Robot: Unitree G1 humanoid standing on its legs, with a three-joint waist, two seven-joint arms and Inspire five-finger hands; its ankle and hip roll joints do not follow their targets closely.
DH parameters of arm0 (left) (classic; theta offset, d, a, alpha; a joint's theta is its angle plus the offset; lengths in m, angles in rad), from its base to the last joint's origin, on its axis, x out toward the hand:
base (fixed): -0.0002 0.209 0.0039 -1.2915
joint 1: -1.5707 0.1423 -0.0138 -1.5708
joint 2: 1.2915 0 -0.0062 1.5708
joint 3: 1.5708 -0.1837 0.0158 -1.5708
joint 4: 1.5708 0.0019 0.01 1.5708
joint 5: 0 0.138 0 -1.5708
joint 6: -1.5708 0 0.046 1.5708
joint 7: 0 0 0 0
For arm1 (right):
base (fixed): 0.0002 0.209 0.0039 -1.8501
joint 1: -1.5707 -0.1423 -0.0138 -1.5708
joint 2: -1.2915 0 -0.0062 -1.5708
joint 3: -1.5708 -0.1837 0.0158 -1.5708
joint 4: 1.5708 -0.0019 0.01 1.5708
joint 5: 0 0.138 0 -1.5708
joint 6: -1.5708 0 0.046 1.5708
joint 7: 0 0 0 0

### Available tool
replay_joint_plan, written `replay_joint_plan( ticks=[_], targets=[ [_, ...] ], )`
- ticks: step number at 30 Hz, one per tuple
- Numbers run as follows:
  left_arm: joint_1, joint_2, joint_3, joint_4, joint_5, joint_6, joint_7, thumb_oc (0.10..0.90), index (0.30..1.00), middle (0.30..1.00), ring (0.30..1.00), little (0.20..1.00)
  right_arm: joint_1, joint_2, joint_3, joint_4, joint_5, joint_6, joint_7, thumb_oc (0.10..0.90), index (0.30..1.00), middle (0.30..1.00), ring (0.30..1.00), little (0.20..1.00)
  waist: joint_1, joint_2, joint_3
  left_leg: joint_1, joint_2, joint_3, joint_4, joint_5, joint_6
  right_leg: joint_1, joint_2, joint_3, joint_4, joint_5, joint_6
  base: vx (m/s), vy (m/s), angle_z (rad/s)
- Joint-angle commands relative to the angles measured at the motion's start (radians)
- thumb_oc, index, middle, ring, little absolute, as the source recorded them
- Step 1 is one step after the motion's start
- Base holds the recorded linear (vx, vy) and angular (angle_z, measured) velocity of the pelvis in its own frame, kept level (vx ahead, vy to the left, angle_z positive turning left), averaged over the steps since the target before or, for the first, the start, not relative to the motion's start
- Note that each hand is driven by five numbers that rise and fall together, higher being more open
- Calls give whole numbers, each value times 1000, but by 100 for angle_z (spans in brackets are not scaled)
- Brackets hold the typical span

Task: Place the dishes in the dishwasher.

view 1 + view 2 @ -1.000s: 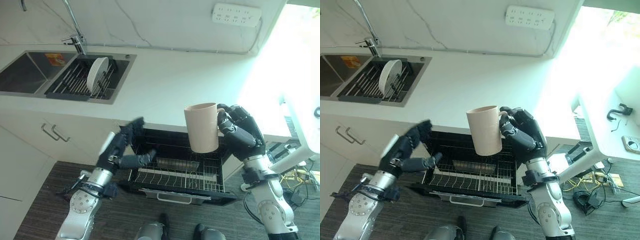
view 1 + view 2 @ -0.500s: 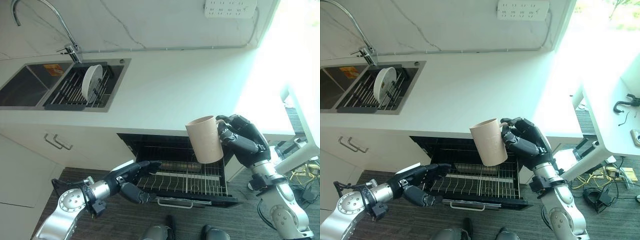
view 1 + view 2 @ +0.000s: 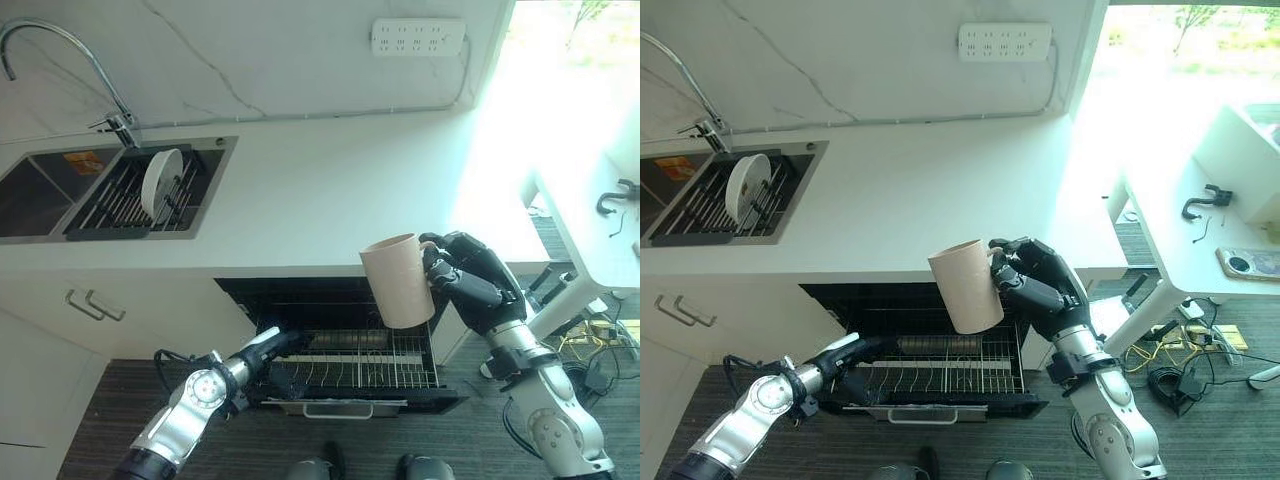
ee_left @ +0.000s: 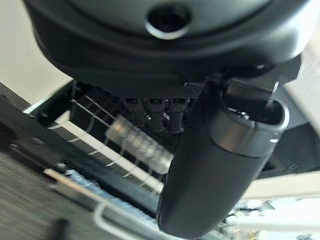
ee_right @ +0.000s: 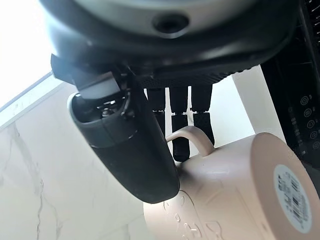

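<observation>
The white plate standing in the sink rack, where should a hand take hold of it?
By its top rim, coming from above. The white plate stands on edge between the wires of the sink rack, so the upper edge is free while the lower edge sits in the rack.

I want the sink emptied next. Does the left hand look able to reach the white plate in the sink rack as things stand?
Probably not yet: the left hand is low at the pulled-out dishwasher rack, while the white plate stands up in the sink rack, beyond the white counter's edge.
</observation>
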Motion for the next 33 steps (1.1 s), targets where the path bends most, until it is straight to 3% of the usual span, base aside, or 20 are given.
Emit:
replay_joint_plan(
  ticks=[1,10,12,15,22,26,28,30,32,33],
  targets=[
    [-75,10,-10,-4,95,0,-80,800,900,900,900,900,-123,29,-17,-67,0,-65,57,400,300,300,300,300,-16,-12,-46,74,61,3,75,-217,-63,28,26,24,-69,-22,84,19,-4,-3],
    [-46,-30,-114,114,145,163,-385,800,900,900,900,900,-134,21,-23,-64,-2,-35,70,400,300,300,300,300,-37,-6,-41,83,70,27,75,-218,-62,26,37,43,-69,-23,85,6,4,-11],
    [-33,-35,-134,141,107,215,-500,800,900,900,900,900,-141,11,-22,-65,3,-21,66,400,300,300,300,300,-42,-2,-41,84,71,31,75,-218,-62,26,37,45,-69,-26,85,12,23,-15],
    [-12,-43,-166,165,79,315,-769,800,900,900,900,900,-149,8,-22,-53,3,-2,71,400,300,300,300,300,-50,4,-41,88,73,38,75,-221,-63,27,40,49,-69,-28,83,7,22,-12],
    [30,-7,-220,133,-24,350,-1101,800,900,900,900,900,-168,-34,-5,-1,21,-12,91,400,300,300,300,300,-61,14,-36,90,72,41,75,-226,-65,29,45,55,-69,-34,78,5,11,3],
    [48,3,-217,76,-73,356,-1145,800,900,900,900,900,-166,-45,-11,13,22,-9,108,400,300,300,300,300,-61,16,-35,86,69,39,75,-227,-65,27,45,56,-69,-36,76,7,23,-3],
    [60,4,-205,56,-102,347,-1110,800,900,900,900,900,-156,-45,-19,15,19,-5,115,400,300,300,300,300,-59,16,-38,84,69,39,75,-226,-66,27,43,53,-69,-37,75,0,0,0],
    [65,9,-178,26,-172,335,-1006,800,900,900,900,900,-147,-46,-22,13,9,-5,115,400,300,300,300,300,-55,16,-39,83,68,36,75,-224,-66,29,41,49,-69,-37,74,0,0,0],
    [67,8,-108,-27,-361,330,-773,800,900,900,900,900,-128,-45,-29,4,-13,-4,112,400,300,300,300,300,-47,13,-39,89,65,31,75,-227,-67,39,38,43,-69,-42,75,0,0,0],
    [65,0,-72,-43,-406,332,-714,800,900,900,900,900,-118,-44,-36,-2,-17,-2,114,400,300,300,300,300,-44,12,-38,90,64,29,75,-227,-67,42,36,40,-69,-42,75,0,0,0]
  ],
)
